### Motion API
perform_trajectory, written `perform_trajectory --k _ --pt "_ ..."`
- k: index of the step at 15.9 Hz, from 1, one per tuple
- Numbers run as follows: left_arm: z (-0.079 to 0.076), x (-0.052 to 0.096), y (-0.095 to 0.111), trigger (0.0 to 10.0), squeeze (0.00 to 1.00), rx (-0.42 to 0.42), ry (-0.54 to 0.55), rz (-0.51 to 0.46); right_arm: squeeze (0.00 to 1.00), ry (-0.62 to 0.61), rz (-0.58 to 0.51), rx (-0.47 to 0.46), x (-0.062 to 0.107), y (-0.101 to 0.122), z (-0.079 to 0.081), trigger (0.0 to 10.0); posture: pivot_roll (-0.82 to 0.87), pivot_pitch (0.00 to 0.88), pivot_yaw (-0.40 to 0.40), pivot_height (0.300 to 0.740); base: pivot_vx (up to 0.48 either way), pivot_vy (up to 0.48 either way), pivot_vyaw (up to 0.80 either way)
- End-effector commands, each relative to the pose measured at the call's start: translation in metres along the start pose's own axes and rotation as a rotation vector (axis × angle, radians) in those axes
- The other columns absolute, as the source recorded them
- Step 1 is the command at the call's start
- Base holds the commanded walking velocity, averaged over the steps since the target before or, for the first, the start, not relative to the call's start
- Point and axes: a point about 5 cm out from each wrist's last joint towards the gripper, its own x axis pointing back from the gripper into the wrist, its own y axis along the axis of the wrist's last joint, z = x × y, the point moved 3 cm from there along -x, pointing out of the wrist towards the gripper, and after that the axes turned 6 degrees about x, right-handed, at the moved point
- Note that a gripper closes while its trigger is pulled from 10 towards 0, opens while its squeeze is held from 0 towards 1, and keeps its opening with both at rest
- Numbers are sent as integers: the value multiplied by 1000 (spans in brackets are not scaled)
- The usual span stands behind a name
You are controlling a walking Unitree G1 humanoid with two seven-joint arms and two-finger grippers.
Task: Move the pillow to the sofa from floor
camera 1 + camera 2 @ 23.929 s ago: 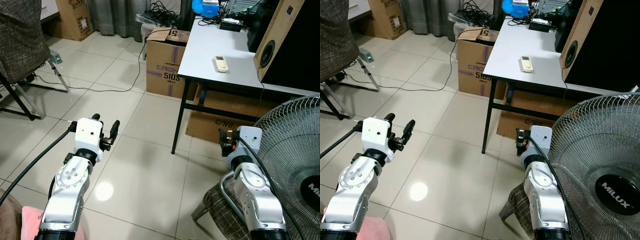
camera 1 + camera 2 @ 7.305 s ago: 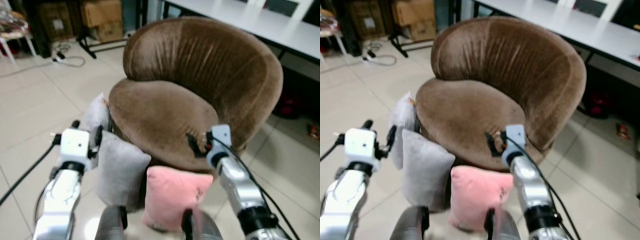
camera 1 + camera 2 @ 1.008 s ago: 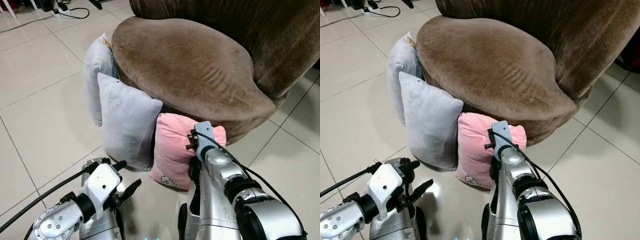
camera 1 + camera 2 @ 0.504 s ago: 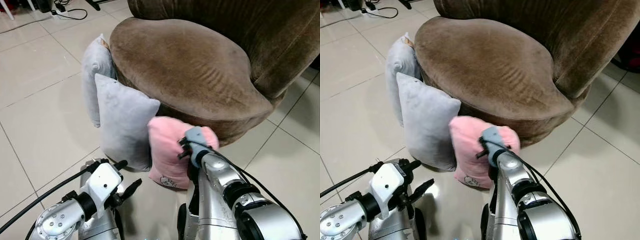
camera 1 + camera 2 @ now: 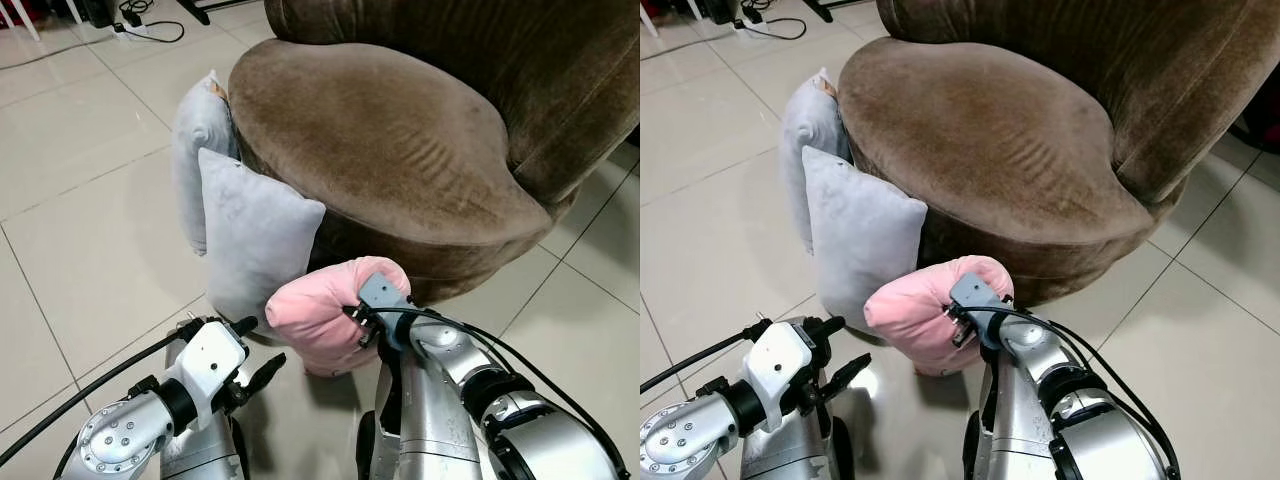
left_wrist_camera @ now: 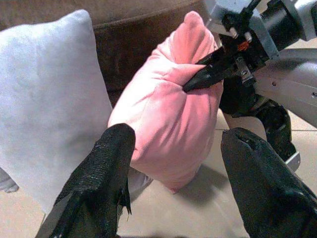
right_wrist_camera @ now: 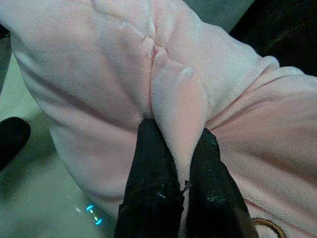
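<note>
**Pink pillow pinched and raised beside the sofa**

Compared with half a second earlier: pink pillow lifted and tipped over, no longer upright against the sofa; small printed mark on its lower face now only partly visible. No legible writing anywhere. Right gripper clamped on a fold of the pillow, fabric bunched between the two black fingers; pinch seen side-on from the left wrist. Pillow hanging in front of the sofa's base, below seat level, just beside the grey pillow leaning on the sofa; second grey pillow behind that. Left gripper low near the tiled floor, fingers spread apart, pillow ahead of them, not touching.
</note>
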Motion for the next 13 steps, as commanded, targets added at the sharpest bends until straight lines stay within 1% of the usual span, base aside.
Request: perform_trajectory --k 1,2,3,5,6,7,8,9,13 --pt "-2 -1 -1 10000 0 -9 -11 1 0 18 -63 -36 6 2 -2 0 94 90 -48 421 0 0 0" --pt "-1 -2 -1 10000 0 -11 -11 0 0 56 -119 -27 10 6 -1 0 94 86 -50 421 0 0 0" --pt "-1 -2 -1 10000 0 -14 -11 -2 0 127 -178 4 19 9 3 0 91 73 -52 421 0 0 0" --pt "0 -2 -1 10000 0 -16 -11 -4 0 187 -220 38 30 9 7 0 89 67 -52 421 0 0 0" --pt "0 -2 0 10000 0 -20 -10 -8 0 255 -269 77 49 11 14 0 85 56 -53 421 0 0 0" --pt "0 -1 0 10000 0 -23 -10 -13 0 304 -322 90 67 18 19 0 80 46 -48 421 0 0 0" --pt "0 -1 1 10000 0 -23 -4 -23 0 310 -379 73 82 30 18 0 77 37 -46 421 0 0 0" --pt "3 1 4 10000 0 -15 15 -39 0 280 -444 37 96 46 11 0 75 31 -45 421 0 0 0" --pt "3 1 4 10000 0 -15 15 -39 0 280 -444 37 96 46 11 0 75 31 -45 421 0 0 0"
